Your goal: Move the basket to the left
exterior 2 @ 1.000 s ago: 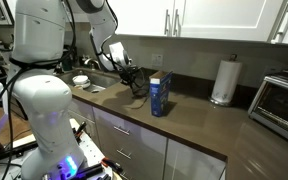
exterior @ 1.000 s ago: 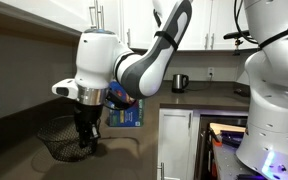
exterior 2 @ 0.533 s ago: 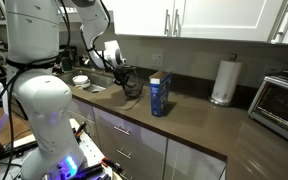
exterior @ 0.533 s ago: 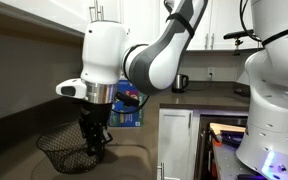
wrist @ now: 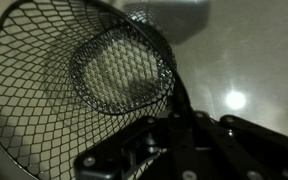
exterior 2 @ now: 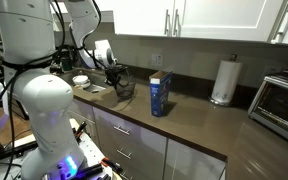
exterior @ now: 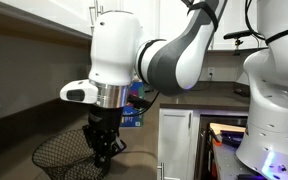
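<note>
The basket (exterior: 62,156) is a round black wire-mesh bowl on the dark counter, and it also shows in an exterior view (exterior 2: 123,89). My gripper (exterior: 103,153) reaches down from the white arm and is shut on the basket's rim at its right side. In the wrist view the mesh bowl (wrist: 104,70) fills the upper left, and the dark fingers (wrist: 154,135) close over its thick rim at the bottom. In an exterior view the gripper (exterior 2: 117,78) sits at the basket's top edge. The basket stands well apart from the blue box (exterior 2: 160,95).
The blue carton box (exterior: 133,112) shows partly behind the arm. A paper towel roll (exterior 2: 222,82) and a toaster oven (exterior 2: 282,100) stand further along the counter. A white bowl (exterior 2: 80,80) is left of the basket. A dark kettle (exterior: 180,82) sits on the far counter.
My gripper has moved along the counter with the basket in it, away from the blue box. The gap between basket and box has grown.
</note>
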{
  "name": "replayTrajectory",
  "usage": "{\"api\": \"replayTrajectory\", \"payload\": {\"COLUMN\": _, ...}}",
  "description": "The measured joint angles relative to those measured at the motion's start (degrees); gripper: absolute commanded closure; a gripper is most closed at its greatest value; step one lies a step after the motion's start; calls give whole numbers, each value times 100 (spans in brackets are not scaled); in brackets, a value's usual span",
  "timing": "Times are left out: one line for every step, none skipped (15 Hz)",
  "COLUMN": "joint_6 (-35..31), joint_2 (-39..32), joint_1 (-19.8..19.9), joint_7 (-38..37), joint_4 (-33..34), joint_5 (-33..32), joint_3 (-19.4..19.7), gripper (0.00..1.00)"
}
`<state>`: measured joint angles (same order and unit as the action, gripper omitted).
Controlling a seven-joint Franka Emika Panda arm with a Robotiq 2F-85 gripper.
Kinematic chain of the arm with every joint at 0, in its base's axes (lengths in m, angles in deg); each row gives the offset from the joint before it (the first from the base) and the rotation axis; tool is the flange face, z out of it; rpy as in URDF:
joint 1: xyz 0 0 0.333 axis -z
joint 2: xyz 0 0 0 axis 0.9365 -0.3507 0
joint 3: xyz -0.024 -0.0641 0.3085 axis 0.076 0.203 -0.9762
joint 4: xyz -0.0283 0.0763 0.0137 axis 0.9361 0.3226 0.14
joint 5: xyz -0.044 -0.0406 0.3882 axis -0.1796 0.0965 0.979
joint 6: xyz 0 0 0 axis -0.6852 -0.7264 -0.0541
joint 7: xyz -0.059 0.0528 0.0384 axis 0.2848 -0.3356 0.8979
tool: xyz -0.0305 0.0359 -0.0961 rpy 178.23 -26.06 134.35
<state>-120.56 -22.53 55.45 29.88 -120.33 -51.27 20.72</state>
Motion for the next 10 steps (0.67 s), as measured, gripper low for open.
{"api": "replayTrajectory", "payload": {"joint_6": -30, "joint_2": 29, "joint_1": -77, "joint_7": 0, "joint_4": -43, "joint_5": -31, "joint_3": -1, "gripper": 98}}
{"api": "replayTrajectory", "payload": {"joint_6": -62, "joint_2": 54, "joint_1": -155, "joint_7": 0, "joint_4": -78, "joint_5": -79, "joint_3": -2, "gripper": 98}}
{"api": "replayTrajectory", "payload": {"joint_6": -110, "joint_2": 80, "joint_1": -232, "joint_7": -1, "joint_4": -115, "joint_5": -141, "joint_3": -5, "gripper": 98}}
{"api": "replayTrajectory", "payload": {"joint_6": -176, "joint_2": 96, "joint_1": -302, "joint_7": -5, "joint_4": -151, "joint_5": -240, "joint_3": -5, "gripper": 98}}
{"api": "replayTrajectory", "payload": {"joint_6": -256, "joint_2": 108, "joint_1": -369, "joint_7": -6, "joint_4": -188, "joint_5": -324, "joint_3": -7, "gripper": 98}}
{"api": "replayTrajectory", "payload": {"joint_6": -325, "joint_2": 115, "joint_1": -429, "joint_7": -6, "joint_4": -217, "joint_5": -406, "joint_3": -10, "gripper": 98}}
{"api": "replayTrajectory", "payload": {"joint_6": -404, "joint_2": 116, "joint_1": -480, "joint_7": -6, "joint_4": -246, "joint_5": -470, "joint_3": -17, "gripper": 98}}
{"api": "replayTrajectory", "payload": {"joint_6": -476, "joint_2": 116, "joint_1": -525, "joint_7": -6, "joint_4": -280, "joint_5": -551, "joint_3": -24, "gripper": 98}}
{"api": "replayTrajectory", "payload": {"joint_6": -524, "joint_2": 116, "joint_1": -567, "joint_7": -6, "joint_4": -314, "joint_5": -639, "joint_3": -30, "gripper": 98}}
{"api": "replayTrajectory", "payload": {"joint_6": -559, "joint_2": 116, "joint_1": -601, "joint_7": -6, "joint_4": -347, "joint_5": -699, "joint_3": -43, "gripper": 98}}
